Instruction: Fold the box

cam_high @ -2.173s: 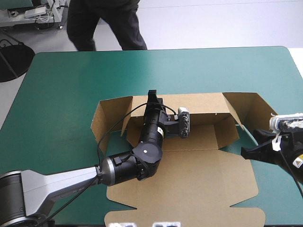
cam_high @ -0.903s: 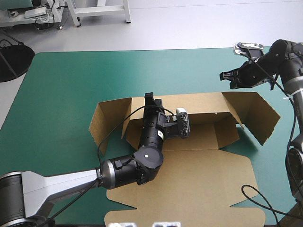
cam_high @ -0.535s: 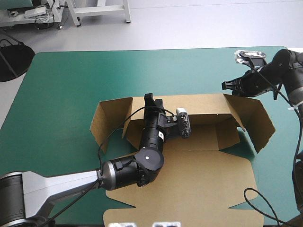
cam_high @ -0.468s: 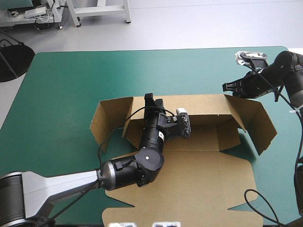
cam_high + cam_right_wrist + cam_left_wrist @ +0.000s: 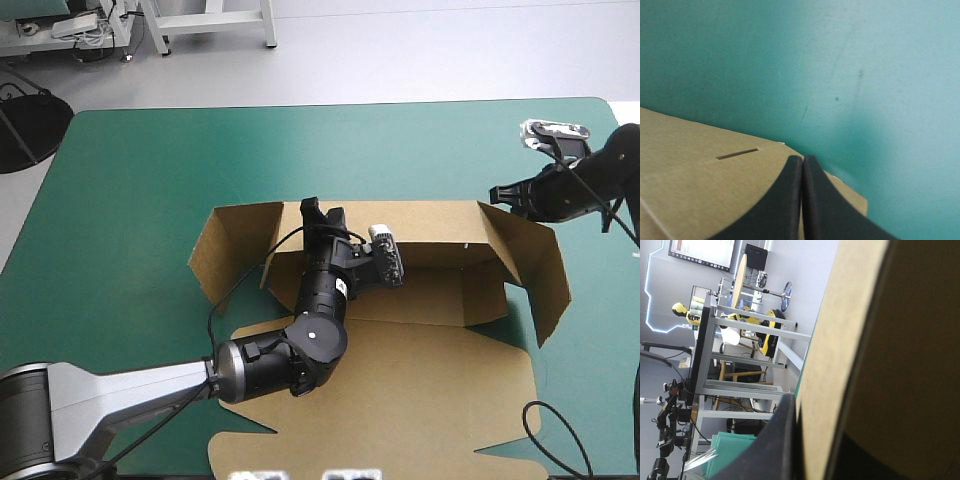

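**Fingers (image 5: 775,450) of the left gripper (image 5: 321,211) clamp the box; right pair pressed together at the corner**

Left gripper: its black fingers are all but closed on the top edge of the raised back wall (image 5: 430,216), with the brown board sandwiched between them, as the left wrist view shows. The right gripper (image 5: 802,164) has its fingers together in one point and holds nothing. It sits at the far right corner of the box (image 5: 425,298), where the back wall meets the right side flap (image 5: 541,268). A thin slot (image 5: 737,153) is cut in the board just beside its tip.

The box lies in the middle of the teal-green table (image 5: 150,170). Its back wall and both end flaps stand up, and the large lid panel (image 5: 400,395) lies flat toward the near edge.

The board looks light and stiff across each panel, and it probably gives only along its creases. Being so light, the whole sheet could slide on the cover when pushed, so one pinch should anchor it. The best hold is likely a free edge close to a crease. A closed tip can also push broadside on a flap. The thin edges may crumple under hard squeezing.
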